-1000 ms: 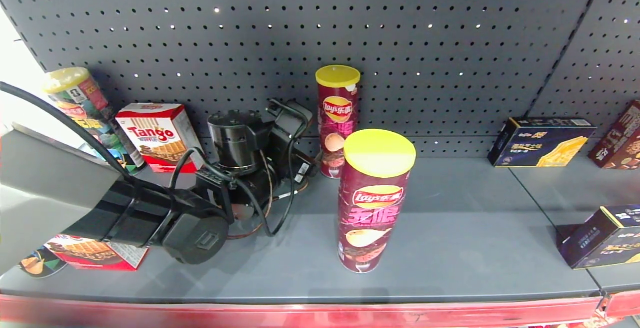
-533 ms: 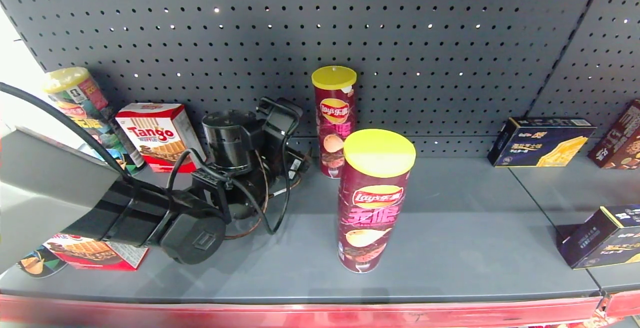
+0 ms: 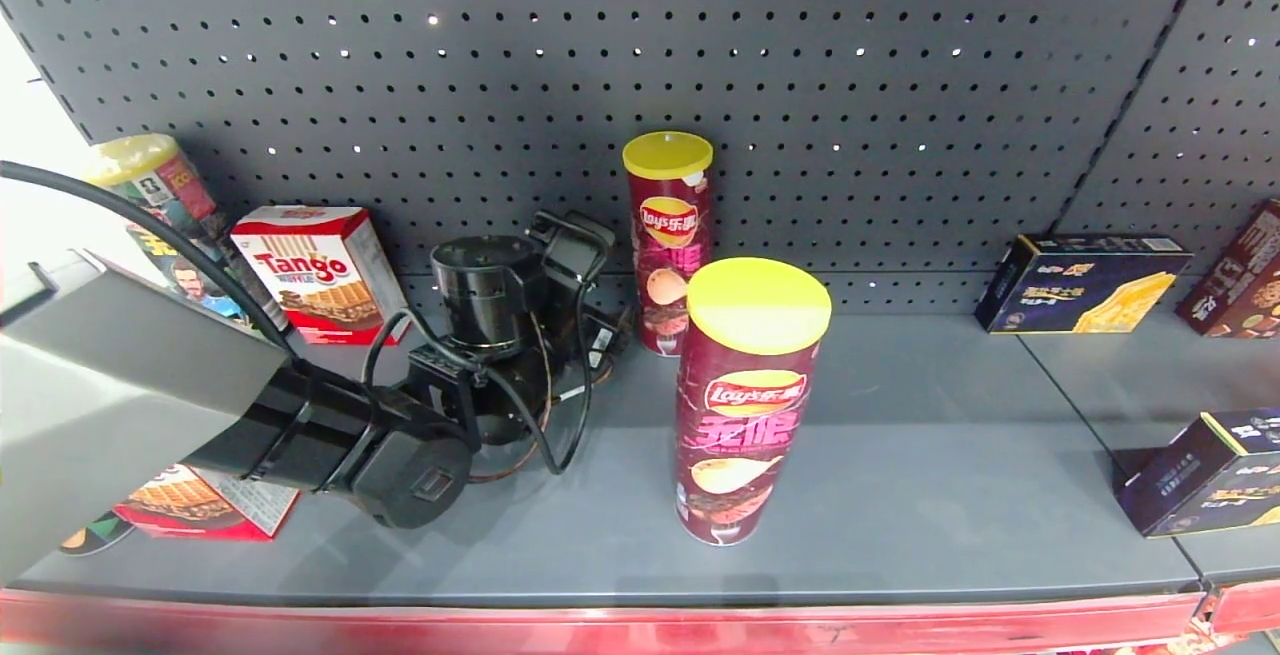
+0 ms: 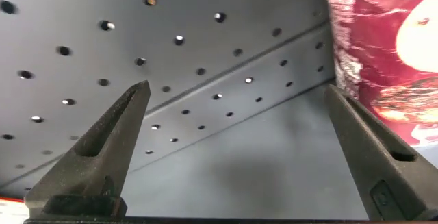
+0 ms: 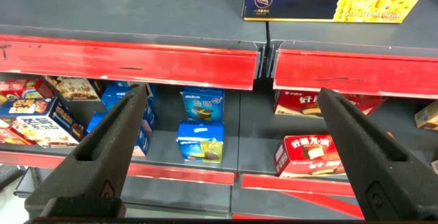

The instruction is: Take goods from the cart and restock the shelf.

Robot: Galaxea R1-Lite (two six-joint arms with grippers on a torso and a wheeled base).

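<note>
I count two maroon chip cans with yellow lids on the shelf (image 3: 950,455): the rear can (image 3: 667,235) and the front can (image 3: 745,415). I see one multicoloured can (image 3: 160,197) with a pale lid. I make out two red-and-white wafer boxes, the upright wafer box (image 3: 318,273) and the flat wafer box (image 3: 205,507). I count two dark blue boxes, the far blue box (image 3: 1085,283) and the near blue box (image 3: 1205,470), and one brown box (image 3: 1245,275). The lower-shelf packets (image 5: 200,142) are too crowded for me to count.

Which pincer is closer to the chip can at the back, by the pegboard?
Left. The left pincer is open right beside the rear chip can on its shelf; the right pincer faces lower shelves, well away.
</note>
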